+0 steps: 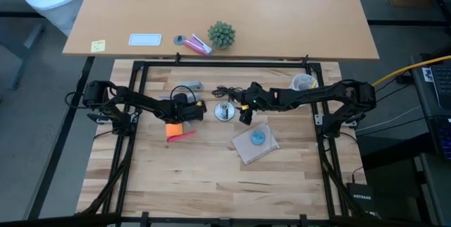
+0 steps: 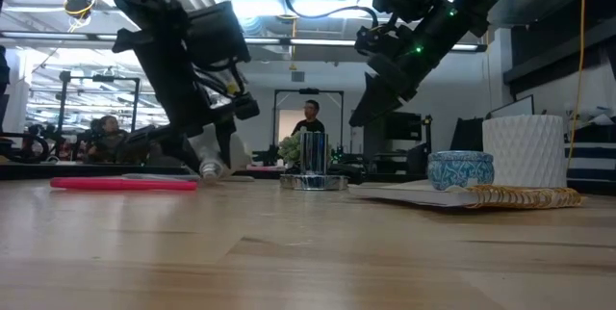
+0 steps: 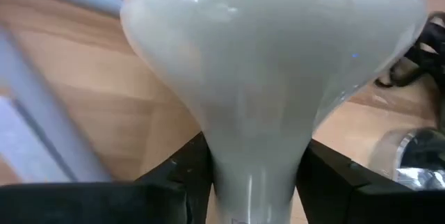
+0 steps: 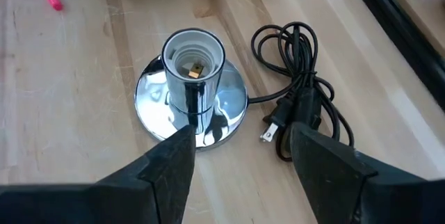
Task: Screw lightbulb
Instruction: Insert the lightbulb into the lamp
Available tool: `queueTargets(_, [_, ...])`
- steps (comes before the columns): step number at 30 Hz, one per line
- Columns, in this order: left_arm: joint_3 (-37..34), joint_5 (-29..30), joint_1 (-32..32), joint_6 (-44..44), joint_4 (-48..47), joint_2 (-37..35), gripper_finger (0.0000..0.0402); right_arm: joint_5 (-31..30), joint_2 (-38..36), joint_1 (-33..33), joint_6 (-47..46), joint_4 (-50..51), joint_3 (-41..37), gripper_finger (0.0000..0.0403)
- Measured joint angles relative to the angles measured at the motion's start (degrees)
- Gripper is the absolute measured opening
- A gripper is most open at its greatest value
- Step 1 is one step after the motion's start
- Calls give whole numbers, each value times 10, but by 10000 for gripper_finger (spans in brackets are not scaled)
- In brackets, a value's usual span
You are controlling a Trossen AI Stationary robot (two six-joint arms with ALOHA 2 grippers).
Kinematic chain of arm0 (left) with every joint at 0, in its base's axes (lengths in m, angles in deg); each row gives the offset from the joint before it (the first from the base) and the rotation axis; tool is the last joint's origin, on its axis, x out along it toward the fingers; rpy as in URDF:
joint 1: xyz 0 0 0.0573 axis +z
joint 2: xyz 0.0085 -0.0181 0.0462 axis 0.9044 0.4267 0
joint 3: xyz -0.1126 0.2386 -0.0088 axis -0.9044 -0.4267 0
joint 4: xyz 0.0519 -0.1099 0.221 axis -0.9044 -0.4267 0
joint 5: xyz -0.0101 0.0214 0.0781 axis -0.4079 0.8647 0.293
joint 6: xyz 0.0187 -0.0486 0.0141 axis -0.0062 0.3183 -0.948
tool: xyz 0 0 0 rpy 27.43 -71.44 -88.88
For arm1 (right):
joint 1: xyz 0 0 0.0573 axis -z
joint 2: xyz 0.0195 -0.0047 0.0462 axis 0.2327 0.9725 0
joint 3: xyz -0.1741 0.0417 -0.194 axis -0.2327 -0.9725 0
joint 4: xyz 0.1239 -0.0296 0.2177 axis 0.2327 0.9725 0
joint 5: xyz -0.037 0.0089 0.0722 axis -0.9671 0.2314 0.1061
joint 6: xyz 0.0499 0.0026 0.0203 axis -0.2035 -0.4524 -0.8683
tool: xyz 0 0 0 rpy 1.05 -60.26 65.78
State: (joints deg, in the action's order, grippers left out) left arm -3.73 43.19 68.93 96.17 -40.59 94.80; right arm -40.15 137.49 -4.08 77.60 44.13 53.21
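Note:
The lightbulb (image 3: 271, 64), frosted white, fills the left wrist view, and my left gripper (image 1: 184, 108) is shut on it at the table's left middle. In the low view its grey screw base (image 2: 211, 167) points down at the tabletop. The shiny metal socket (image 4: 193, 78) stands upright on its round base at the table's centre, its mouth open upward. My right gripper (image 4: 240, 161) hangs open above and just right of the socket, touching nothing. My left gripper pinches the bulb's narrow neck (image 3: 254, 161) between its two fingers (image 3: 181, 179), one on each side. The fingers slant down from the table's left and lie across the bulb. The globe stands above them and the screw base (image 2: 211, 167) hangs at the tabletop; whether it touches, I cannot tell.
The socket's black cord (image 4: 299, 92) lies coiled just beyond it. A pink pen (image 2: 125, 183) and an orange piece (image 1: 175, 130) lie near my left gripper. A brown pad with a blue blob (image 1: 257, 139) lies right of centre, a white cup (image 1: 303, 82) at the far right.

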Motion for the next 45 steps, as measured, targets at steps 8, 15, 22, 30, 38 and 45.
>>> queueTargets(8, [0,0,0,-79,72,0,155,-34,0,0,16,0,0,236])
queueTargets(15, [0,0,0,-136,133,0,160,-75,0,0,32,0,0,236])
queueTargets(22, [0,0,-1,-253,220,-38,161,-109,0,1,49,-2,7,236])
queueTargets(30, [0,1,-9,-398,231,-123,159,-111,0,1,49,-2,46,236])
queueTargets(38, [0,1,-35,-502,232,-176,159,-111,0,1,81,9,112,236])
queueTargets(45, [0,5,-65,-573,231,-233,165,-191,0,0,133,97,193,236])
